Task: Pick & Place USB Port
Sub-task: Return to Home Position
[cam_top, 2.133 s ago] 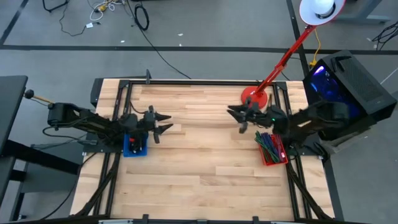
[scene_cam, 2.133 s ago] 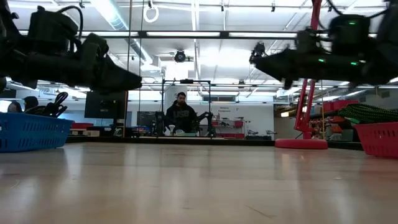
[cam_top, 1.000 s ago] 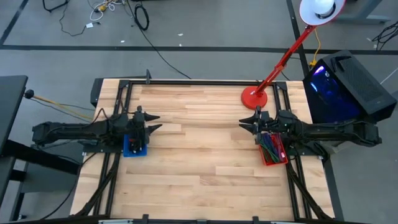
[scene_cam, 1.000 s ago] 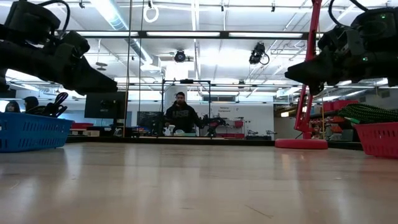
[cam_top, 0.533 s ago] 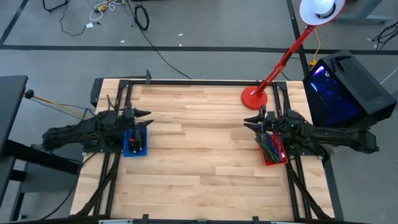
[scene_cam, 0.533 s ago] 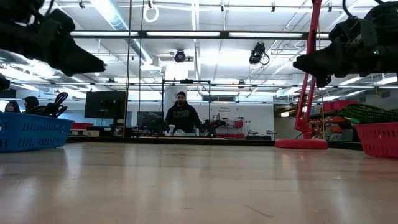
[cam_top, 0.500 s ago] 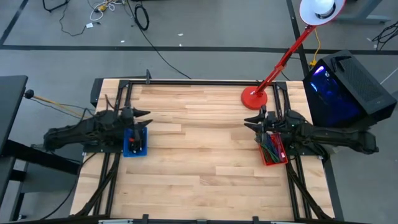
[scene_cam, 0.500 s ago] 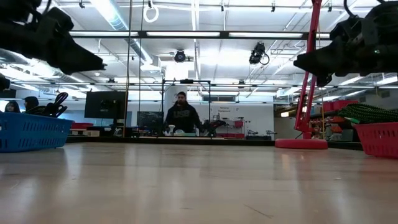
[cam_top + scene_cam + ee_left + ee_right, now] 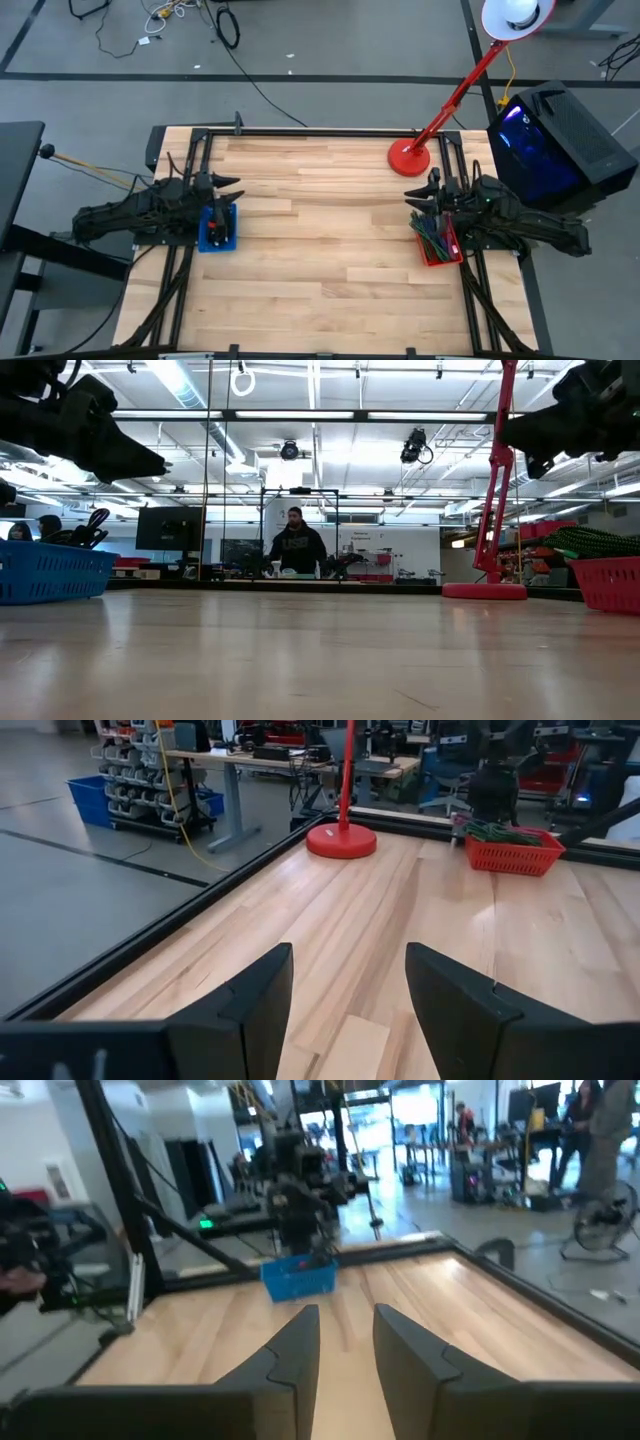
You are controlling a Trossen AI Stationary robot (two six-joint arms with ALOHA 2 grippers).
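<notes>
I cannot pick out the USB port in any view. A blue bin [image 9: 218,230] with dark parts sits at the table's left edge, and a red bin [image 9: 437,238] full of green cables sits at the right edge. My left gripper [image 9: 232,185] hovers open above the blue bin's far end, pointing level toward the table's middle; nothing lies between its fingers [image 9: 250,1005]. My right gripper [image 9: 420,195] hovers open above the red bin's far end, pointing the opposite way, also with nothing between its fingers [image 9: 295,1350]. In the low view both hang high over the boards.
A red lamp's round base [image 9: 411,157] stands at the far right of the table, its pole slanting up to the white shade [image 9: 517,17]. A dark computer case [image 9: 555,130] stands beyond the right edge. Black rails frame the table. A person [image 9: 297,545] sits far behind it.
Both arms have drawn back and risen. My left gripper has gone toward the table's left edge and up, and has kept still for the last half second. My right gripper has gone toward the right edge and up. Neither has taken hold of anything.
</notes>
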